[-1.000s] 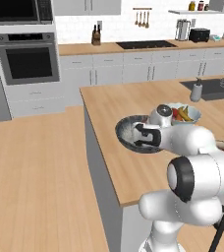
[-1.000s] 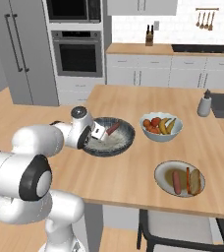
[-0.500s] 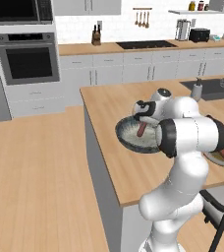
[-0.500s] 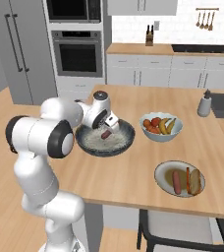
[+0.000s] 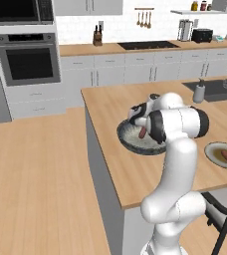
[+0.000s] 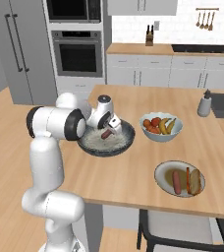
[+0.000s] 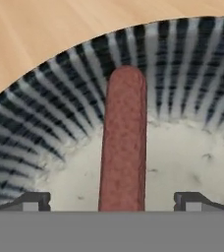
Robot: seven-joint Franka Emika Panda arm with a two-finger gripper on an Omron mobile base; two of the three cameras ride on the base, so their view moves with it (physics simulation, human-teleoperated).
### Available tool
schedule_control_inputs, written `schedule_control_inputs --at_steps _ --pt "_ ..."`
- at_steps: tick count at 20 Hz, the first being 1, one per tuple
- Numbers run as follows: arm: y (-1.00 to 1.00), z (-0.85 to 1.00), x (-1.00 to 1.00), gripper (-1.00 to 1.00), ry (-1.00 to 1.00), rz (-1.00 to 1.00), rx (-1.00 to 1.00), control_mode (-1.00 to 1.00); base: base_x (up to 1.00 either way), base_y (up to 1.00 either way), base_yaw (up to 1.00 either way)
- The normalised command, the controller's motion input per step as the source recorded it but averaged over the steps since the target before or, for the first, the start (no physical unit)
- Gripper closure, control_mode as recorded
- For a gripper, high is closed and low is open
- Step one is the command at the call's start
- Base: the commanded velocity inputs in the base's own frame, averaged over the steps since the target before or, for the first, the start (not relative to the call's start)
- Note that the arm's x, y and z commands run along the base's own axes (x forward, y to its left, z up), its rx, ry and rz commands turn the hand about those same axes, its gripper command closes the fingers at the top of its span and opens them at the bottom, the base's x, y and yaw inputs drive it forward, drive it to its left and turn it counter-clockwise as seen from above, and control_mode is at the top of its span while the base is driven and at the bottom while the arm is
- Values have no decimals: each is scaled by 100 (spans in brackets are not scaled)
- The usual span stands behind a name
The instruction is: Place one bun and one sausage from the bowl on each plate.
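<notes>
One sausage (image 7: pixel 123 142) between open hand (image 7: pixel 112 201) fingertips

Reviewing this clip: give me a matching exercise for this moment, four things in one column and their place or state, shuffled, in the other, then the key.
Things:
1. sausage
2. pincer
3. white fruit bowl
4. plate

Places or states:
A. on the counter near its front edge, already holding a sausage and a bun
B. lying in the dark ribbed bowl, between the finger tips
C. open, poised over the dark bowl
D. on the counter beside the dark bowl, holding fruit

Pairs: 1-B, 2-C, 3-D, 4-A
</notes>
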Motion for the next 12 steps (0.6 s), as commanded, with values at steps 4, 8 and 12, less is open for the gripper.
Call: schedule_control_inputs --at_steps 4,8,12 --pt "-1 -49 0 -100 3 0 0 -100 0 0 0" --pt "0 -28 10 -100 0 0 0 -100 0 0 0" --pt "0 -13 13 -100 5 0 0 -100 0 0 0"
